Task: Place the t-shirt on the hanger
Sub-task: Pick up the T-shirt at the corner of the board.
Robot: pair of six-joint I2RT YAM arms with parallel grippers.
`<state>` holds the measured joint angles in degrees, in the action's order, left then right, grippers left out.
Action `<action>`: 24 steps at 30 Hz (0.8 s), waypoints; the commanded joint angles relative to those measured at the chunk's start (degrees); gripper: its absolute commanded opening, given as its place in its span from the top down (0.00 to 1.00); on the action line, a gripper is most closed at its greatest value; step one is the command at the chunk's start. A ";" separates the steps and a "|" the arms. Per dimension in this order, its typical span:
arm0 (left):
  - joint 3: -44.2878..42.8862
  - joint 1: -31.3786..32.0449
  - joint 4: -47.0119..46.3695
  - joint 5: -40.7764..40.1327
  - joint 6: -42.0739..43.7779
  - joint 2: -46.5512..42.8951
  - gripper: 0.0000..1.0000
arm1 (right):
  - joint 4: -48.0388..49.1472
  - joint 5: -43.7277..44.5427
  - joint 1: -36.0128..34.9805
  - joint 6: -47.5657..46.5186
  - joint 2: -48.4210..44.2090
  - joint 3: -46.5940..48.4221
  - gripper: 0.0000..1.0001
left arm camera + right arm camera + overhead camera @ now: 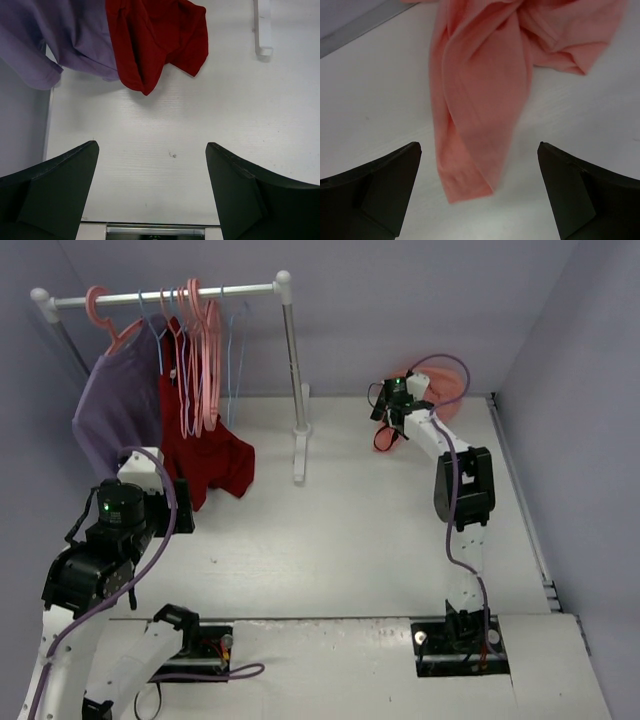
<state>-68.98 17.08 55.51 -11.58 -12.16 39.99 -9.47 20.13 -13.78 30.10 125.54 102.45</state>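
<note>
The salmon t-shirt (447, 392) lies crumpled at the back right of the table, partly hidden by my right arm. In the right wrist view the t-shirt (480, 95) trails a folded sleeve toward the camera. My right gripper (478, 146) is open just above that sleeve end, one finger on each side, not touching it. From the top, the right gripper (388, 428) points down at the cloth's left edge. A thin light-blue hanger (238, 345) hangs empty on the rail. My left gripper (151, 144) is open over bare table, with nothing between its fingers.
A clothes rack (165, 294) stands at the back left, its post (294, 380) and foot (298, 455) near the middle. On it hang several pink hangers (197, 350), a dark red garment (212, 452) and a lavender shirt (112, 405). Walls close in on both sides.
</note>
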 commanded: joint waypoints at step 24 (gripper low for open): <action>-6.31 0.14 -2.29 5.20 -4.55 0.76 0.17 | 1.82 1.59 -1.18 -19.85 1.33 20.81 1.00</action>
<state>-71.13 17.08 55.59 -8.51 -14.68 39.60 -9.61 22.65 -13.60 20.89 141.28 117.49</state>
